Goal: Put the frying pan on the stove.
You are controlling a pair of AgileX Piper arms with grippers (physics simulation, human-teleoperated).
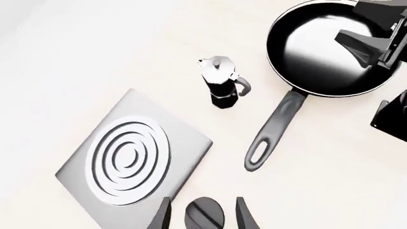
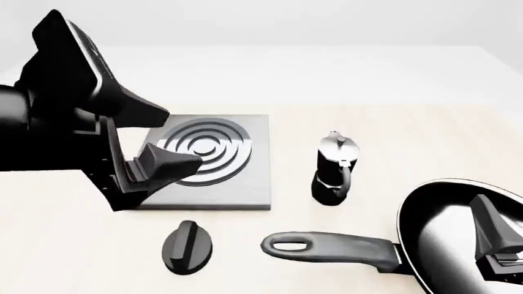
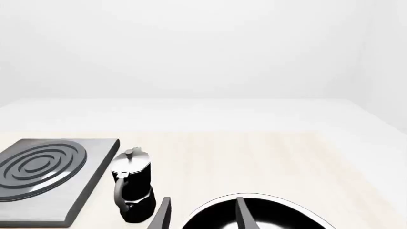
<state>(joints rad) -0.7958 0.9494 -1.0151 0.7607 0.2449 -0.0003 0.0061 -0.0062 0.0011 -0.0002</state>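
The worktop (image 2: 425, 141) is a pale, cream-coloured surface with a faint wood grain running away from the front camera. Beyond its far edge lies a broad band of plain white floor (image 2: 270, 67), which meets a flat, light grey wall (image 2: 270, 21) along a soft horizontal line. The wall carries no windows or fittings. Light is bright and even, leaving only weak, diffuse shadows and washing out the worktop's near left part to almost white.

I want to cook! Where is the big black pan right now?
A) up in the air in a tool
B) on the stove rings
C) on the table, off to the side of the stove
C: the frying pan lies on the table, with the moka pot between it and the stove.
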